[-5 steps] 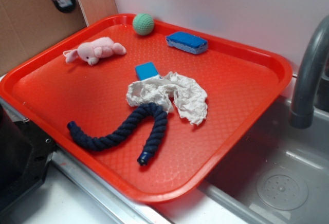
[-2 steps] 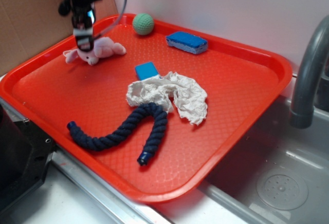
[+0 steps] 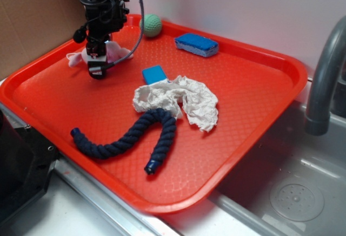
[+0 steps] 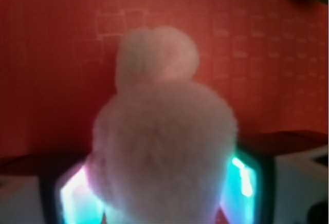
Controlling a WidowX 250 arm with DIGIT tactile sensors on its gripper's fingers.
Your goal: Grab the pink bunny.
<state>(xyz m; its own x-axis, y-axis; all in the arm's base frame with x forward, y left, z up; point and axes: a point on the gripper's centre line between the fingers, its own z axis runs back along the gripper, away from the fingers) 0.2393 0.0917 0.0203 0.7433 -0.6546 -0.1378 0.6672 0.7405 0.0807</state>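
The pink bunny (image 3: 115, 52) lies at the back left of the red tray (image 3: 270, 57), mostly hidden by my arm; one ear shows to the left. My gripper (image 3: 100, 58) is down over it. In the wrist view the bunny (image 4: 162, 131) fills the gap between my two lit fingers (image 4: 77, 193), which stand wide apart on either side of its body. My gripper (image 4: 159, 198) is open around the bunny, which rests on the tray.
A green knitted ball (image 3: 151, 25) sits at the tray's back rim, close behind my arm. A blue sponge (image 3: 196, 44), a small blue block (image 3: 154, 74), an off-white cloth (image 3: 178, 100) and a dark blue rope (image 3: 127, 138) lie on the tray. A grey faucet (image 3: 324, 79) and sink are at right.
My gripper came in from the upper left, moved over the bunny and dropped down around it. The bunny has not moved.
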